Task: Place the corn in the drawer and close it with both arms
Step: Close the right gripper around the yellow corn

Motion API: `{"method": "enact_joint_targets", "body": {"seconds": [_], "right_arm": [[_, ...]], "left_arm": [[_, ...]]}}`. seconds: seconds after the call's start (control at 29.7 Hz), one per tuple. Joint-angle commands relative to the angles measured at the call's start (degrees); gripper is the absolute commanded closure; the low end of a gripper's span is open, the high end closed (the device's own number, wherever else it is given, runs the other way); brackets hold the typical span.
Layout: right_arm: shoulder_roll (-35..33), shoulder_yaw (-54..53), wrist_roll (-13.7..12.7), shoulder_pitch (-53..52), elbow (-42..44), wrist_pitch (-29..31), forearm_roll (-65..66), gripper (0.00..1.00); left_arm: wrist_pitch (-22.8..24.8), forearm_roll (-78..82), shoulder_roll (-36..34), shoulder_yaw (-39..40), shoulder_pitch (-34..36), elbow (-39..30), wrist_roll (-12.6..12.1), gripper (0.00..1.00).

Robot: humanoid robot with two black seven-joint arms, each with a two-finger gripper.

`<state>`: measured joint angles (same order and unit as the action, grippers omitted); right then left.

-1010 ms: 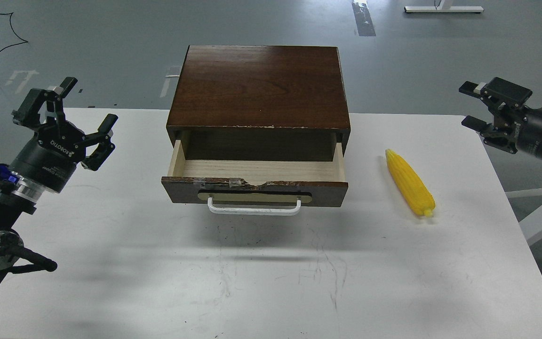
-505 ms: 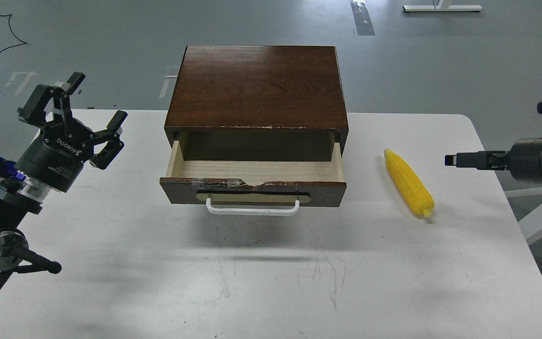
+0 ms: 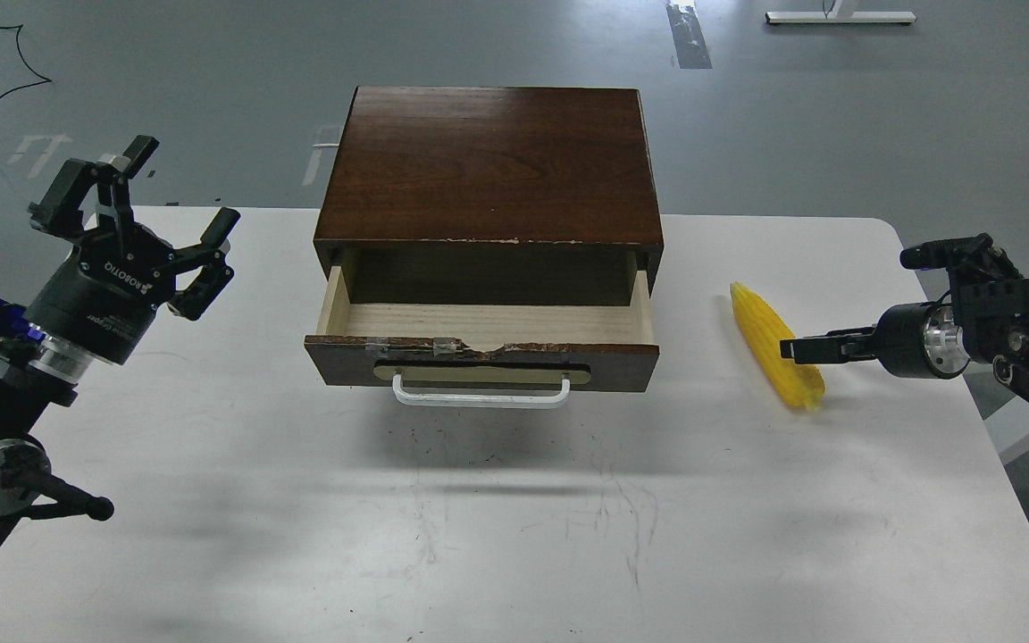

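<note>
Yellow corn [image 3: 773, 344] lies on the white surface [image 3: 514, 518], touching the right jaws' tip; their gap cannot be told. Left jaws spread, empty. Reaching step; next, grip and carry to the open drawer [image 3: 488, 326].

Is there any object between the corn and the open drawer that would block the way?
Nothing visible does. The corn lies on the table to the right of the open drawer, with only bare table surface between them. The drawer's inside looks empty. The right gripper is already at the corn.
</note>
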<state>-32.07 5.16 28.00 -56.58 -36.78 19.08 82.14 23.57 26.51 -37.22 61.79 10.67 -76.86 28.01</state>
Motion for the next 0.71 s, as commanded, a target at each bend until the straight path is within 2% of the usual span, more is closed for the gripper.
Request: {"method": "enact_joint_targets", "body": {"seconds": [0.0, 0.07, 0.13, 0.17, 0.27, 0.37, 0.4, 0.51, 0.61, 0.67], "right_arm": [[0.5, 0.1, 0.0, 0.7, 0.0, -0.1, -0.1, 0.22], [0.4, 0.5, 0.0, 0.8, 0.0, -0.1, -0.1, 0.39], [0.4, 2.3, 0.0, 0.7, 0.0, -0.1, -0.1, 0.51], [0.4, 2.3, 0.0, 0.7, 0.0, -0.1, -0.1, 0.51], [0.1, 3.5, 0.0, 0.7, -0.1, -0.1, -0.1, 0.77], [-0.1, 3.4, 0.0, 0.7, -0.6, -0.3, -0.1, 0.88], [-0.3, 3.1, 0.0, 0.5, -0.9, -0.4, -0.2, 0.96], [-0.8, 2.6, 0.0, -1.2, -2.1, -0.7, -1.4, 0.98], [-2.2, 1.3, 0.0, -6.9, -4.2, -1.5, -6.6, 0.98], [-3.5, 1.8, 0.0, -14.2, -7.6, -1.2, -13.2, 0.97]], "left_arm": [[0.1, -0.1, 0.0, 0.1, -0.2, 0.0, 0.0, 0.00], [0.1, -0.1, 0.0, 0.1, -0.2, 0.0, 0.0, 0.00], [0.1, 0.0, 0.0, 0.1, -0.2, 0.0, 0.0, 0.00], [0.1, 0.0, 0.0, 0.1, -0.2, 0.0, 0.0, 0.00], [0.1, 0.0, 0.0, 0.2, -0.2, 0.0, 0.0, 0.00], [0.1, 0.0, 0.0, 0.2, -0.2, 0.0, 0.0, 0.00], [0.1, -0.1, -0.1, 0.2, -0.2, 0.0, 0.0, 0.00], [0.1, -0.1, -0.2, 0.3, -0.2, 0.0, 0.0, 0.00], [0.1, -0.1, -0.4, 0.3, -0.2, 0.0, 0.0, 0.00], [0.1, 0.0, -0.5, 0.3, -0.2, 0.0, 0.0, 0.00]]}}
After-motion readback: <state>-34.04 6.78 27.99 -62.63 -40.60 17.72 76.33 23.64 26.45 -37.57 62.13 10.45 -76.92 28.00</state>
